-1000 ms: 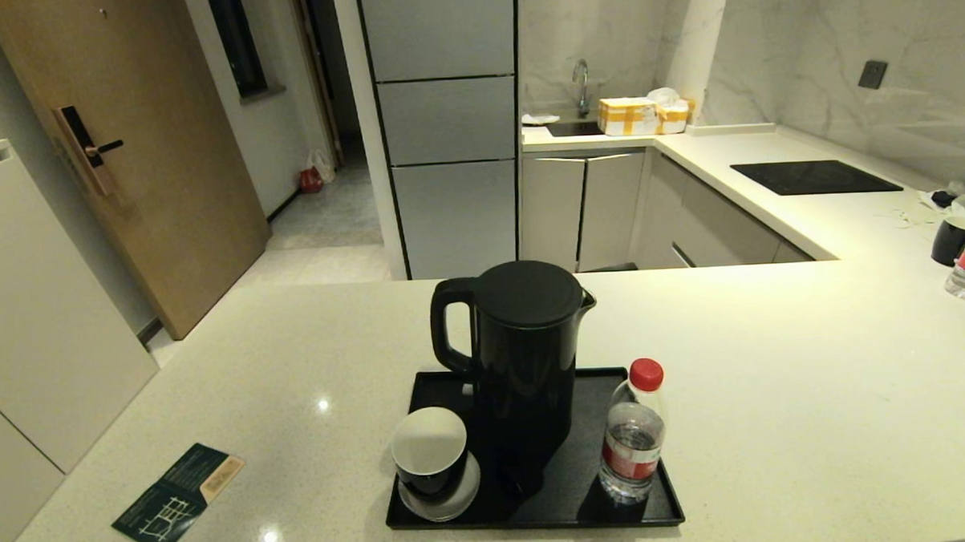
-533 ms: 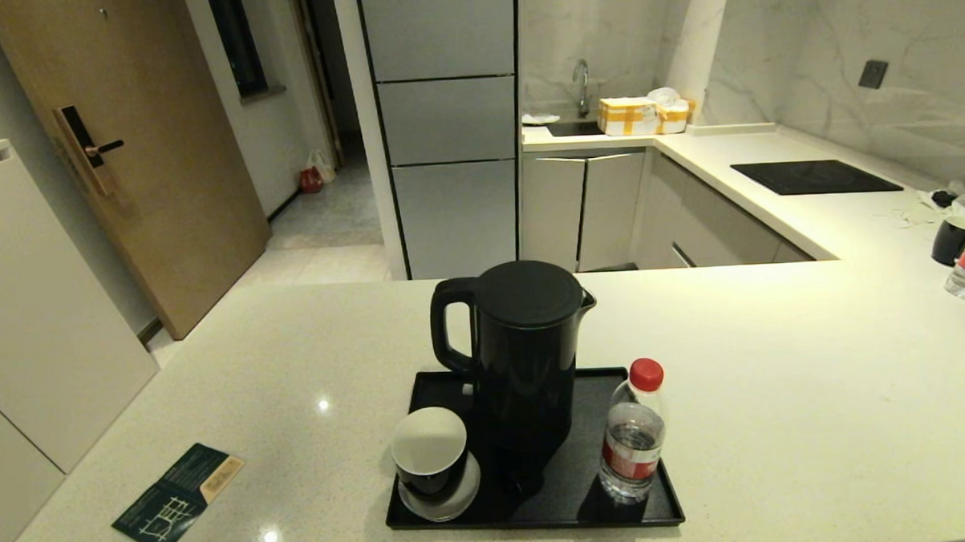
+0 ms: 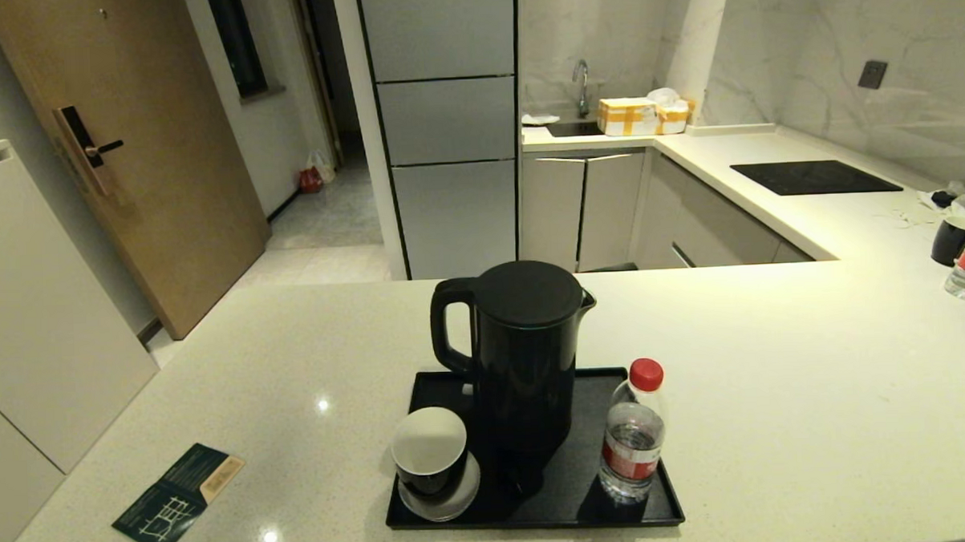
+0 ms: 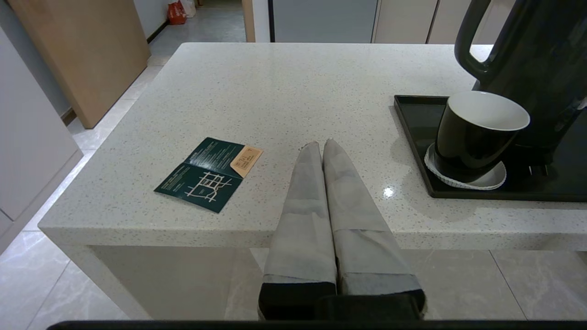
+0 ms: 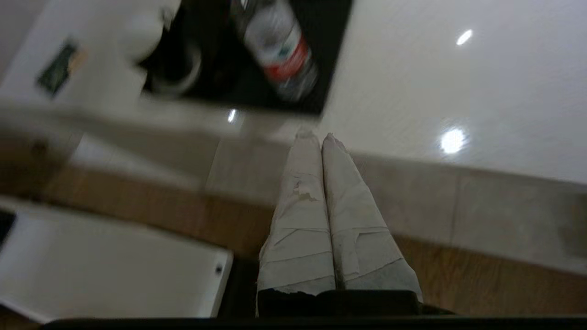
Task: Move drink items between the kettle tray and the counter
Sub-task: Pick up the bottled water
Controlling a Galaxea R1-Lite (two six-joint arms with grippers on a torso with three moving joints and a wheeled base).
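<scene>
Bottle (image 5: 279, 50) stands on tray (image 5: 335, 59) well beyond right tool (image 5: 316, 135), whose fingers press together, holding nothing

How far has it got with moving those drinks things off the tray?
Nothing looks moved yet: the kettle, cup and bottle all stand on the tray. Neither gripper holds anything; the left gripper and right gripper are both shut, short of the counter. All the moving remains.

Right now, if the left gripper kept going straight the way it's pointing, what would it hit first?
Probably nothing on the counter: the shut left gripper aims almost level, well above it, between the leaflet and the tray, though depth is unclear.
</scene>
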